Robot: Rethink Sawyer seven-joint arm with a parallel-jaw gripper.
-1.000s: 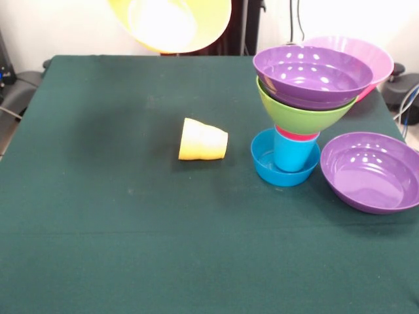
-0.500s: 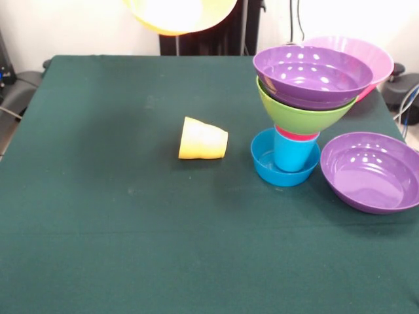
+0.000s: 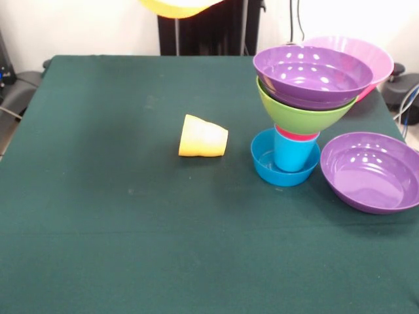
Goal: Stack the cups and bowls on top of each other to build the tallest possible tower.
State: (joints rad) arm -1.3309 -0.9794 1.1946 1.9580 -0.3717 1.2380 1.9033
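Observation:
The tower stands at the right. A small blue bowl is lowest and a blue cup stands in it. Above come a red cup's rim, the lime green bowl and a wide purple bowl. The yellow-orange cup lies on its side on the green cloth, left of the tower. Only the lower edge of the large orange-yellow bowl shows, in the air at the top edge. The gripper is out of view above the picture.
A second wide purple bowl sits upright on the table right of the tower. The large pink bowl is behind the tower at the far right. Dark equipment stands beyond the table's far edge.
The orange-yellow bowl has risen and drifted slightly right, so that most of it has left the picture at the top. The yellow-orange cup has shifted slightly toward the back; nothing else on the table has moved.

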